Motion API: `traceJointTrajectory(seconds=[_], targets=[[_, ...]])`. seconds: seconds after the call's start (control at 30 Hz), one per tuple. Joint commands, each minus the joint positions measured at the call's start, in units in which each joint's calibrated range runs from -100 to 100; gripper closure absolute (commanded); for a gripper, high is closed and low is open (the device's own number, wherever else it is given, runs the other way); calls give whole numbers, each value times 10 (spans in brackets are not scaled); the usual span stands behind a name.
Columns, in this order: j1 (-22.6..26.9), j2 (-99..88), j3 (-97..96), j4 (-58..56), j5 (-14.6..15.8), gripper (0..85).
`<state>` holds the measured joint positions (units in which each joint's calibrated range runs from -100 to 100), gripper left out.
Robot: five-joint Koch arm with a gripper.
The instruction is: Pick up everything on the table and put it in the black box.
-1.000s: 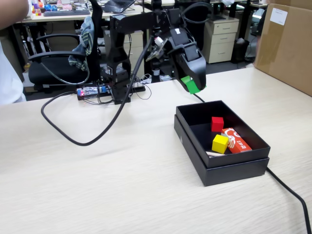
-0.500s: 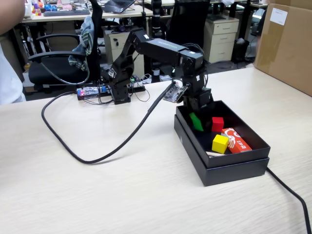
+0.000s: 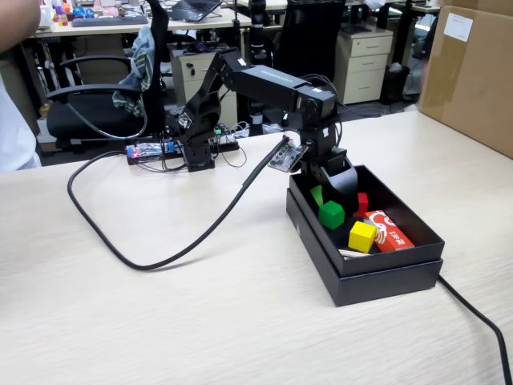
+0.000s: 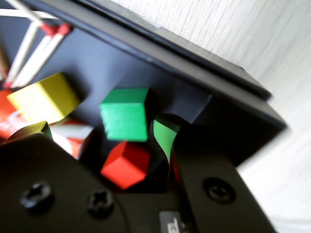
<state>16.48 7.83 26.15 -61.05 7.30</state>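
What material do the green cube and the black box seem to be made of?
The green cube looks like painted wood or plastic: plain matte faces, crisp edges, no visible grain, so I cannot tell which. The black box looks like matte cardboard: thin walls with a doubled rim and no shine.

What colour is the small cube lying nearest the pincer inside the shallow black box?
Bright green: the small matte green cube, clearest in the wrist view.
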Motion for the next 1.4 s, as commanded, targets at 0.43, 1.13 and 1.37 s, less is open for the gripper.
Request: traceJointTrajectory(seconds=[0.43,1.13,1.37], targets=[[-137,-632,-223,125,-72,363],[-165,-1008,-932,526,-74,366],[-177,-1023,-1123,728,-84,367]])
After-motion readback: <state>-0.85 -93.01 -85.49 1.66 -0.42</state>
